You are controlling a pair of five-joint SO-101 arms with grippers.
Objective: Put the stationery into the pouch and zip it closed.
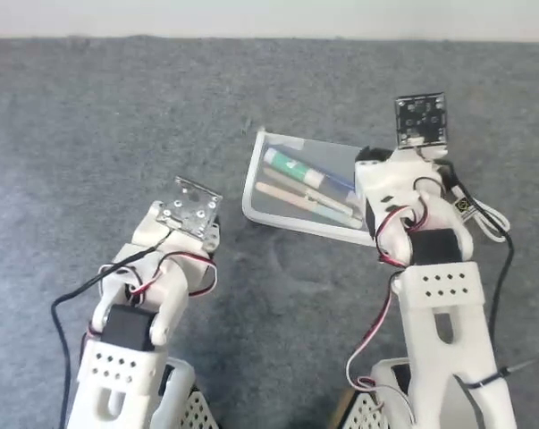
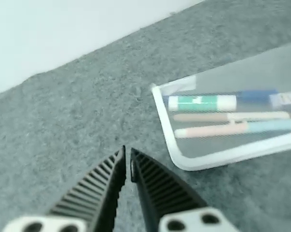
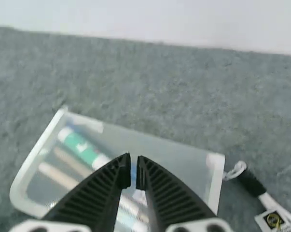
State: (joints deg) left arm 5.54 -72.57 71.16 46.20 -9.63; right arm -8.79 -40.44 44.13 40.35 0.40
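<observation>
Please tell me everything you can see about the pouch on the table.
The pouch is a clear plastic envelope with a white rim and rounded corners. It lies flat on the grey carpet, slightly askew. Inside lie a green-and-white stick and several pale pens. The right gripper, shut, hangs over one end; whether it touches cannot be told.

Pouch (image 1: 315, 150): right end hidden under the right arm (image 1: 412, 214) in high view; cut off by the left wrist view's edge. Stationery (image 2: 203, 102) inside: blurred through the clear wall, kinds indistinct.
</observation>
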